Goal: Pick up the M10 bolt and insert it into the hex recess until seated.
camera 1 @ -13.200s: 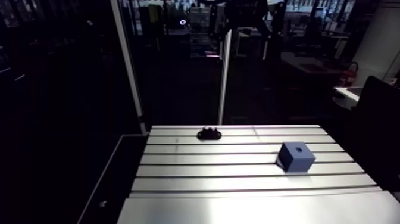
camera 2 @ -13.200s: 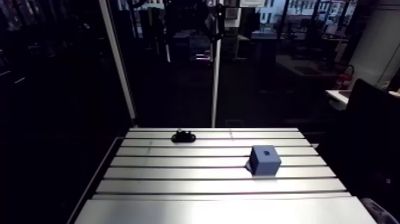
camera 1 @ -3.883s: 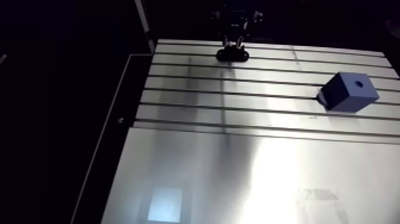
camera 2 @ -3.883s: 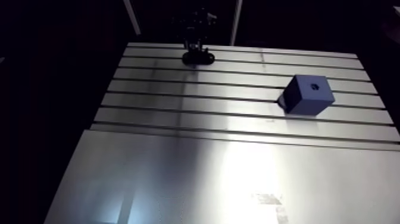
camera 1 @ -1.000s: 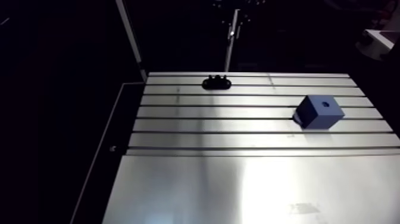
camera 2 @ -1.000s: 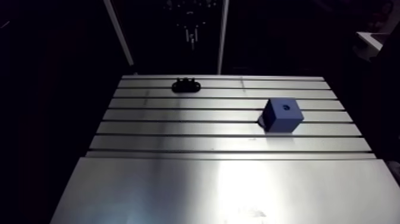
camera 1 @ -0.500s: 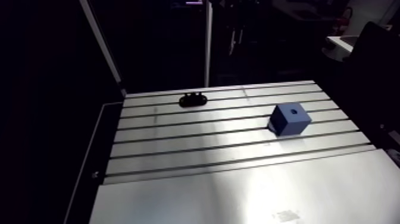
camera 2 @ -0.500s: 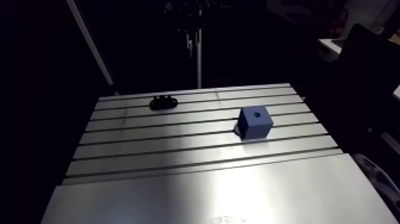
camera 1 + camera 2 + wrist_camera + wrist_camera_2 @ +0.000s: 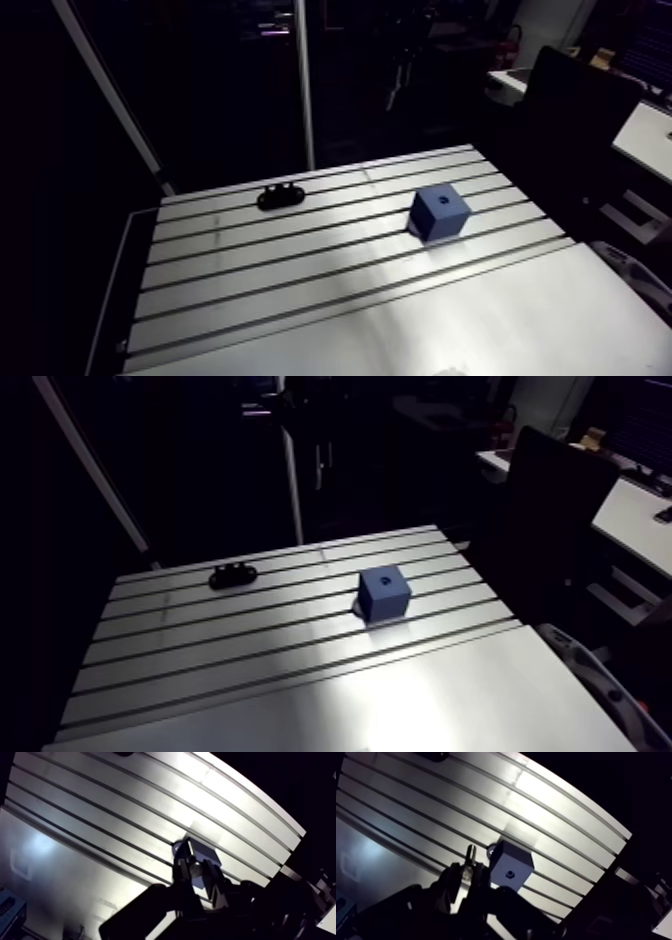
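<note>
The gripper [image 9: 467, 876] was clamped on the M10 bolt [image 9: 469, 854], which stood out past the fingertips, held in the air well above the table [image 9: 300, 300]. Earlier the gripper stood down at the black holder [image 9: 281, 195] by the far edge. It had since lifted clear and come across toward the blue block [image 9: 508, 863] nearer the right edge. The hex recess [image 9: 510, 873] in the block's top stood open.

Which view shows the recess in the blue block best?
The wrist view: the recess is a clear dark hole in the top of the blue block, just beside the gripper holding the bolt. The arm view shows it only as a tiny dark dot on that top face.
</note>
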